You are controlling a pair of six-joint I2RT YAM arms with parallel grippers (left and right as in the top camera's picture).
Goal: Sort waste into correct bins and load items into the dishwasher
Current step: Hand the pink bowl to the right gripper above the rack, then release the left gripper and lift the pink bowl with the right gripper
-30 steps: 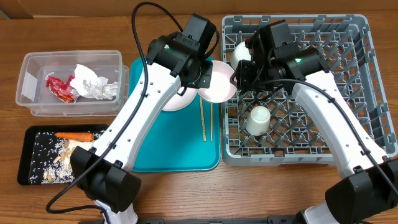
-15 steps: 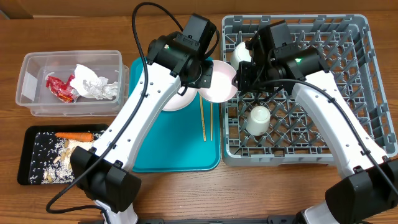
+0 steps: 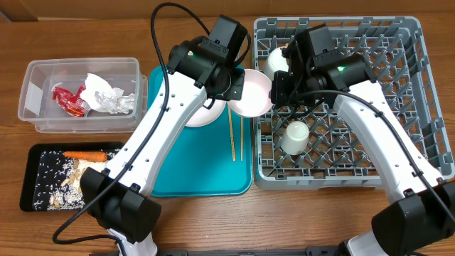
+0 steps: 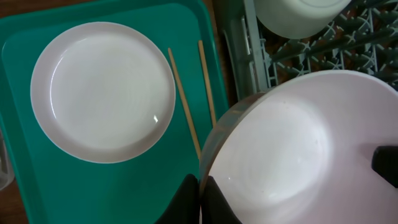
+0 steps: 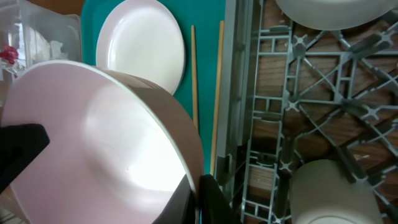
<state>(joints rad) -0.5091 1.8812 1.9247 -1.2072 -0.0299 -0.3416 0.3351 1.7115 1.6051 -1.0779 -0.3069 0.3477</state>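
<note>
The right gripper [image 3: 274, 87] has had its jaws drawn together since the earlier frame, and they are now clamped on the right rim of the pinkish-white bowl [image 3: 250, 94]. The bowl is held above the left wall of the dish rack [image 3: 419, 107], between rack and teal tray [image 3: 199, 178]. Its opposite rim is pinched by the left gripper [image 3: 229, 90]. A handover is judged under way. The left hold is best released only once the right is firm, and the bowl then stood between pegs, clear of the white cup [image 3: 294, 137].
</note>
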